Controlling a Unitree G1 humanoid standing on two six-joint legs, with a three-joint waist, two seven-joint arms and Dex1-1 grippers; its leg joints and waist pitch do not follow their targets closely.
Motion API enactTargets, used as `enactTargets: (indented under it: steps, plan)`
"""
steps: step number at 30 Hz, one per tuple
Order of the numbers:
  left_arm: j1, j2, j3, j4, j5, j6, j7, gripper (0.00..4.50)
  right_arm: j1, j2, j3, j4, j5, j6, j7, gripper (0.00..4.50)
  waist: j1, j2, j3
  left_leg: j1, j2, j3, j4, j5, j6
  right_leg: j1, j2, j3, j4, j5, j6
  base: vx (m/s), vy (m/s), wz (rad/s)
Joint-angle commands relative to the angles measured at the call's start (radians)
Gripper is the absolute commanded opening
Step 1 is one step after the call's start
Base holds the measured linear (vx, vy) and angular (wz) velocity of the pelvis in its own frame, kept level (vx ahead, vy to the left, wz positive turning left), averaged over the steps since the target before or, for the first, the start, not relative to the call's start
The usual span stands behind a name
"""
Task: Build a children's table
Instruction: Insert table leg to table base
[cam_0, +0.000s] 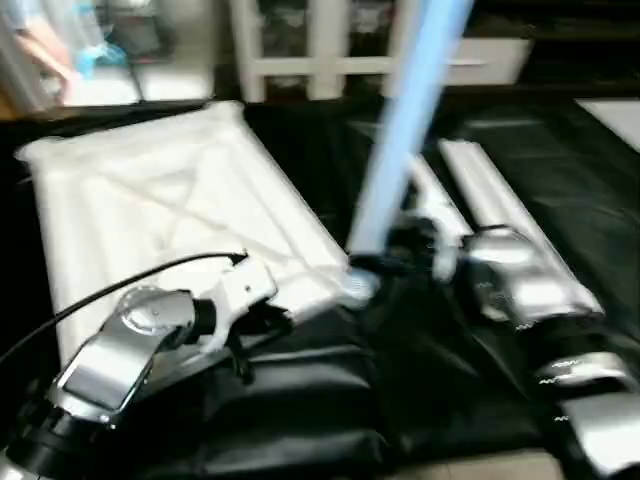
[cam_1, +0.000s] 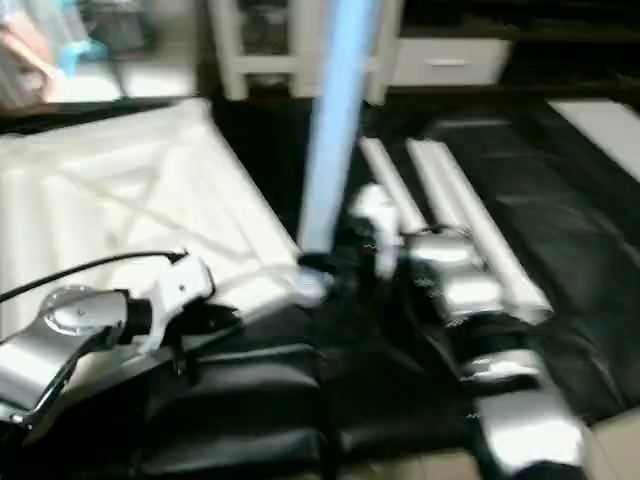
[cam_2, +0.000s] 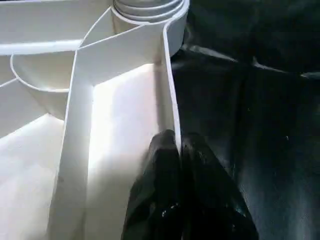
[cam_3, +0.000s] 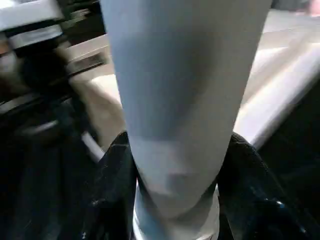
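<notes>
One big piece leads your view: the tabletop (cam_0: 180, 215) lies underside up, X-ribs showing, on the black-covered bench (cam_0: 540, 170), filling its left half and reaching toward the far left corner. Its near right corner socket (cam_0: 352, 287) sits about midway along the bench, close to the front edge.

Next in size, you have the upright leg (cam_0: 410, 120), which stands nearly vertical, leaning a little to the right at its top, with its lower end meeting that near right corner socket. Your right gripper (cam_0: 400, 262) is closed around the base of this leg from the right side; in the right wrist view its black fingers (cam_3: 112, 185) press both sides of the tube just above the wider collar at its end.

Three spare legs (cam_0: 495, 195) lie side by side on the bench's right half, running from mid-bench toward the far edge, just behind your right forearm and apart from the tabletop.

Your left gripper (cam_2: 181, 150) is pinched shut on the tabletop's thin outer rim along the near edge, one finger inside the wall and one outside, a short way left of the socket that takes the leg. Your two grippers are near each other, with the socket corner between them.
</notes>
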Motion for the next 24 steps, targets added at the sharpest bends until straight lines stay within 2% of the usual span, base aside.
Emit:
enactTargets:
  steps: [1, 2, 3, 4, 6, 8, 10, 11, 13, 16, 20, 21, 23, 24]
  plan:
    - [-0.01, 0.012, -0.045, 0.005, -0.026, -0.027, -0.084, 0.0, 0.043, -0.037, 0.011, 0.056, -0.009, 0.09, 0.054, 1.85, 0.003, 0.009, -0.071, 0.028, 0.041, -0.008, -0.065, 0.075, 0.157, 0.025, -0.032, 0.036, -0.021, 0.1, -0.276, 0.101, 0.014, 0.04]
    - [-0.014, 0.015, -0.043, 0.004, -0.038, -0.033, -0.09, 0.0, 0.049, -0.061, 0.018, 0.058, -0.01, 0.096, 0.091, 1.85, 0.006, 0.001, -0.074, 0.021, 0.034, -0.007, -0.057, 0.14, 0.187, 0.03, -0.031, 0.041, -0.012, 0.169, -0.283, 0.078, 0.018, 0.03]
    - [-0.014, 0.015, -0.045, 0.001, -0.043, -0.033, -0.093, 0.0, 0.054, -0.072, 0.026, 0.064, -0.019, 0.088, 0.104, 1.85, 0.011, 0.0, -0.075, 0.021, 0.033, -0.008, -0.055, 0.16, 0.2, 0.032, -0.033, 0.042, -0.01, 0.191, -0.284, 0.059, 0.016, 0.02]
    - [-0.014, 0.015, -0.045, 0.0, -0.044, -0.033, -0.093, 0.0, 0.055, -0.074, 0.027, 0.065, -0.02, 0.086, 0.105, 1.85, 0.017, -0.003, -0.076, 0.017, 0.033, -0.009, -0.053, 0.176, 0.222, 0.036, -0.037, 0.045, -0.008, 0.199, -0.283, 0.059, 0.016, 0.02]
    - [-0.008, 0.015, -0.05, -0.008, -0.049, -0.036, -0.102, 0.0, 0.067, -0.087, 0.038, 0.07, -0.033, 0.067, 0.122, 1.85, 0.025, -0.003, -0.074, 0.015, 0.038, -0.01, -0.053, 0.155, 0.229, 0.037, -0.04, 0.043, -0.011, 0.149, -0.274, 0.0, 0.0, 0.0]
    - [-0.002, 0.011, -0.054, -0.012, -0.048, -0.039, -0.102, 0.0, 0.079, -0.086, 0.039, 0.076, -0.037, 0.055, 0.122, 1.85, 0.028, -0.006, -0.073, 0.014, 0.043, -0.01, -0.056, 0.11, 0.21, 0.037, -0.041, 0.042, -0.017, 0.065, -0.263, 0.0, 0.0, 0.0]
    - [0.009, 0.005, -0.057, -0.015, -0.046, -0.05, -0.109, 0.0, 0.111, -0.086, 0.041, 0.086, -0.038, 0.04, 0.139, 1.85, 0.029, -0.008, -0.069, 0.015, 0.047, -0.011, -0.064, 0.016, 0.161, 0.038, -0.041, 0.041, -0.03, -0.055, -0.243, 0.0, 0.0, 0.0]
    - [0.009, 0.005, -0.057, -0.015, -0.046, -0.05, -0.109, 0.0, 0.111, -0.086, 0.041, 0.086, -0.038, 0.04, 0.139, 1.85, 0.029, -0.008, -0.067, 0.016, 0.048, -0.011, -0.067, -0.011, 0.146, 0.037, -0.041, 0.041, -0.034, -0.085, -0.237, 0.0, 0.0, 0.0]
    - [0.011, 0.005, -0.059, -0.013, -0.049, -0.056, -0.111, 0.0, 0.125, -0.085, 0.041, 0.096, -0.041, 0.03, 0.149, 1.85, 0.026, -0.01, -0.063, 0.019, 0.048, -0.012, -0.075, -0.128, 0.084, 0.032, -0.04, 0.044, -0.049, -0.201, -0.211, 0.0, 0.0, 0.0]
    - [0.011, 0.009, -0.065, -0.008, -0.05, -0.062, -0.108, 0.0, 0.135, -0.074, 0.036, 0.12, -0.055, 0.001, 0.109, 1.85, 0.022, -0.008, -0.062, 0.023, 0.048, -0.016, -0.081, -0.21, 0.036, 0.027, -0.037, 0.045, -0.06, -0.274, -0.181, 0.0, 0.0, 0.0]
    - [0.01, 0.005, -0.066, 0.003, -0.032, -0.072, -0.086, 0.0, 0.148, -0.045, 0.035, 0.133, -0.095, -0.05, -0.024, 1.85, 0.018, -0.01, -0.067, 0.018, 0.046, -0.02, -0.085, -0.237, 0.012, 0.028, -0.036, 0.044, -0.061, -0.28, -0.162, 0.0, 0.0, 0.0]
    - [0.008, 0.002, -0.067, 0.01, -0.023, -0.077, -0.078, 0.0, 0.157, -0.027, 0.028, 0.125, -0.102, -0.055, -0.082, 1.85, 0.015, -0.013, -0.067, 0.012, 0.045, -0.023, -0.087, -0.243, 0.007, 0.031, -0.037, 0.044, -0.063, -0.296, -0.146, 0.0, 0.0, 0.0]
    - [0.008, -0.001, -0.068, 0.014, -0.019, -0.077, -0.073, 0.0, 0.165, -0.014, 0.024, 0.119, -0.105, -0.051, -0.118, 1.85, 0.014, -0.014, -0.067, 0.015, 0.045, -0.023, -0.088, -0.259, 0.003, 0.028, -0.035, 0.044, -0.066, -0.315, -0.138, 0.0, 0.0, 0.0]
    - [0.008, -0.001, -0.069, 0.015, -0.018, -0.078, -0.071, 0.0, 0.169, -0.008, 0.022, 0.12, -0.109, -0.049, -0.144, 1.85, 0.012, -0.012, -0.066, 0.012, 0.046, -0.026, -0.091, -0.289, -0.006, 0.027, -0.035, 0.044, -0.067, -0.349, -0.132, 0.0, 0.0, 0.0]
